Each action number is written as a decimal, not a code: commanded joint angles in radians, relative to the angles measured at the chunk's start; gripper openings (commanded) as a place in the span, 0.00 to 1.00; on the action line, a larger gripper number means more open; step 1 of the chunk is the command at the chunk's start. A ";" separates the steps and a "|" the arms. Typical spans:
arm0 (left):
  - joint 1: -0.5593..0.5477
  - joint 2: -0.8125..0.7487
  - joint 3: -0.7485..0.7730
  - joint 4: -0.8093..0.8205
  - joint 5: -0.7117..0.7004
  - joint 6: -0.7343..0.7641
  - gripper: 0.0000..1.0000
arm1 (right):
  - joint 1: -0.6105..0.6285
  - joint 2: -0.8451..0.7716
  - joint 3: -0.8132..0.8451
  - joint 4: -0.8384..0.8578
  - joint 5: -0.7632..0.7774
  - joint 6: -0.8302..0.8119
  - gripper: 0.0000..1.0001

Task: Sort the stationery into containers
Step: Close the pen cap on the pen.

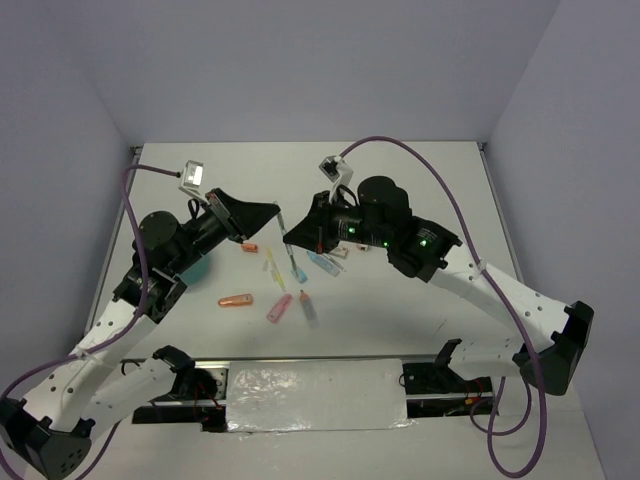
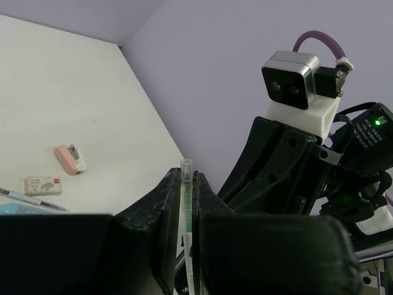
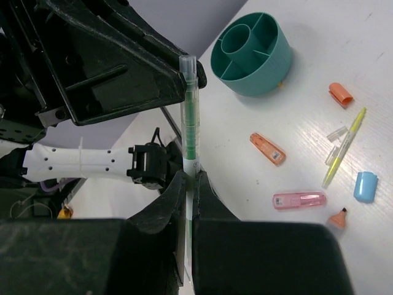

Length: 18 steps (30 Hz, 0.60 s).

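Right wrist view: the right gripper is seen clamped shut on the lower part of a green pen. The pen stands straight up the frame in line with the fingers, its clear end uppermost. Just below that clear end the pen is met by the left gripper, whose jaws are narrowed onto it from either side. The pen is thus held by both claws at once, clear of the table, in what is judged to be a handover.

Beyond the pen, the teal bowl is found at the upper right of the right wrist view, standing upright with its dividers showing and well apart from the pen. In the top external view it is largely hidden beneath the left arm, below and to the left of the held pen. The left arm is therefore judged the nearer one for the drop, once the right claw's hold is released.

An orange marker and a pink marker are left lying flat at the lower right, not yet sorted.
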 commanded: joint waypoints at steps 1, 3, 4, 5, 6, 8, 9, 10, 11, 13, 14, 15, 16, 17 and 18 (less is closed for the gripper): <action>-0.028 -0.024 -0.038 -0.088 0.167 0.035 0.00 | -0.045 0.018 0.118 0.215 0.084 -0.010 0.00; -0.031 -0.025 -0.033 -0.096 0.169 0.038 0.00 | -0.045 0.021 0.126 0.221 0.088 -0.010 0.00; -0.033 -0.024 -0.030 -0.104 0.170 0.040 0.00 | -0.045 0.019 0.128 0.225 0.098 -0.014 0.00; -0.034 -0.024 -0.027 -0.110 0.170 0.043 0.00 | -0.048 0.018 0.131 0.229 0.102 -0.014 0.00; -0.036 -0.025 -0.027 -0.111 0.170 0.048 0.00 | -0.050 0.021 0.141 0.229 0.096 -0.014 0.00; -0.040 -0.028 -0.029 -0.130 0.164 0.052 0.00 | -0.050 0.033 0.163 0.209 0.101 -0.022 0.00; -0.040 -0.030 -0.035 -0.133 0.163 0.055 0.00 | -0.051 0.035 0.175 0.204 0.107 -0.027 0.00; -0.043 -0.034 -0.044 -0.139 0.161 0.055 0.00 | -0.056 0.032 0.174 0.210 0.113 -0.027 0.00; -0.045 -0.038 -0.044 -0.141 0.161 0.055 0.00 | -0.060 0.029 0.174 0.216 0.113 -0.025 0.00; -0.051 -0.045 -0.061 -0.147 0.160 0.054 0.00 | -0.063 0.029 0.175 0.210 0.121 -0.019 0.00; -0.054 -0.054 -0.068 -0.145 0.158 0.052 0.00 | -0.068 0.032 0.183 0.206 0.119 -0.019 0.00; -0.057 -0.059 -0.082 -0.145 0.160 0.051 0.00 | -0.073 0.035 0.184 0.207 0.115 -0.018 0.00; -0.063 -0.062 -0.087 -0.145 0.158 0.049 0.00 | -0.074 0.036 0.184 0.210 0.110 -0.018 0.00; -0.066 -0.070 -0.096 -0.145 0.158 0.045 0.00 | -0.077 0.039 0.187 0.210 0.108 -0.018 0.00; -0.070 -0.073 -0.099 -0.139 0.160 0.042 0.00 | -0.080 0.044 0.190 0.209 0.110 -0.016 0.00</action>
